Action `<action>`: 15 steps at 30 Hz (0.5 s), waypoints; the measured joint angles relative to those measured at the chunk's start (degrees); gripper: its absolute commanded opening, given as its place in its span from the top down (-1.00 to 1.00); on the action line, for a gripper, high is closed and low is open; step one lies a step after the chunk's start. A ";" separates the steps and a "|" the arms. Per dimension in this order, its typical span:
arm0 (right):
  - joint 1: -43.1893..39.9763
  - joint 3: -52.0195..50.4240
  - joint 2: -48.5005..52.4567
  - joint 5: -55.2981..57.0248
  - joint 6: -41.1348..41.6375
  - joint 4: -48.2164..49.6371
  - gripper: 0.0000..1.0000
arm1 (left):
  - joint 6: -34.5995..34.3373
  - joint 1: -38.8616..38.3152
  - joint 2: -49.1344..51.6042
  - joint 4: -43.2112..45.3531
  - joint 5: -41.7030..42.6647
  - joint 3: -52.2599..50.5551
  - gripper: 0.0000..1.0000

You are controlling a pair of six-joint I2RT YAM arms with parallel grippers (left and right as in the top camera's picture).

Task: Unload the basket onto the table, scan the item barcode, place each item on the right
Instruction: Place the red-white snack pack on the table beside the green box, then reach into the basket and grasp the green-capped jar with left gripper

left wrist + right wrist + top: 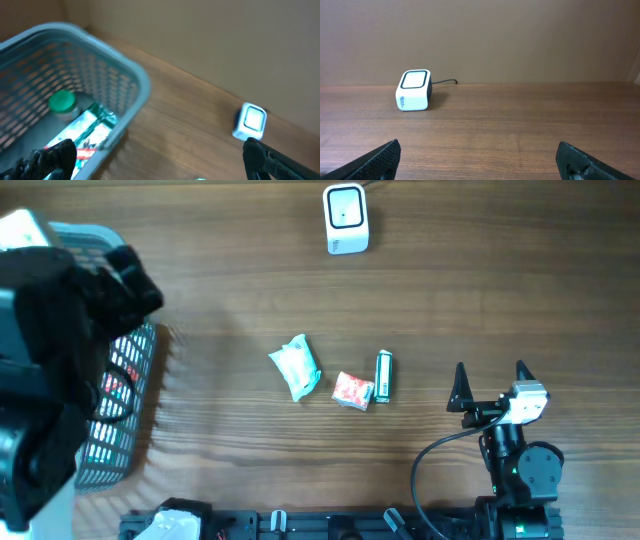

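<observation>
The left arm, large, dark and blurred, fills the left edge of the overhead view and hangs above a pale blue mesh basket (130,405). The left gripper (159,147) has its jaws wide apart and holds nothing. In the left wrist view, the basket sits at the left, beyond the left finger. Inside it lie a green-capped item (62,101) and a silvery packet with green and red print (89,131).

Three loose items lie close together on the wooden table (480,290), near its middle: a white and teal packet (296,368), a small red and white packet (352,390) and, just beside that, a slim green and white box (383,375). The white barcode scanner (346,218), with a dark window, stands at the far edge, well apart from every item.

The right gripper (490,385) hangs above the near right of the table. Its jaws are also spread and empty, and it faces the scanner.

No item is held or at the scanner, so the task appears to be at the picking-up step. The left arm looks placed to take something from the basket, though which item is meant cannot be told. The next move calls for lowering the open jaws over one item, closing on it without catching the mesh, and carrying it barcode-first to the scanner window.
</observation>
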 measured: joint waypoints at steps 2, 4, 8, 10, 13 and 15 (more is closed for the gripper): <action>0.00 -0.02 0.00 0.00 0.00 0.00 -0.99 | -2.43 4.76 1.20 -0.76 -0.09 0.00 -1.00; 0.00 0.00 0.00 0.00 0.00 0.00 -1.00 | -4.31 7.85 2.60 -1.66 -0.02 0.00 -1.00; 0.00 -0.02 0.00 0.00 0.00 0.00 -1.00 | -6.58 14.01 6.82 -3.17 -0.02 0.00 -1.00; 0.00 -0.02 0.00 0.00 0.00 0.00 -1.00 | -6.80 15.47 8.50 -4.37 0.11 0.02 -1.00; 0.00 -0.02 0.00 0.00 0.00 0.00 -0.99 | -7.15 17.94 12.28 -5.09 1.64 0.02 -1.00; 0.00 0.00 0.00 0.00 0.00 0.00 -0.99 | -7.78 19.50 14.73 -5.11 2.82 0.02 -1.00</action>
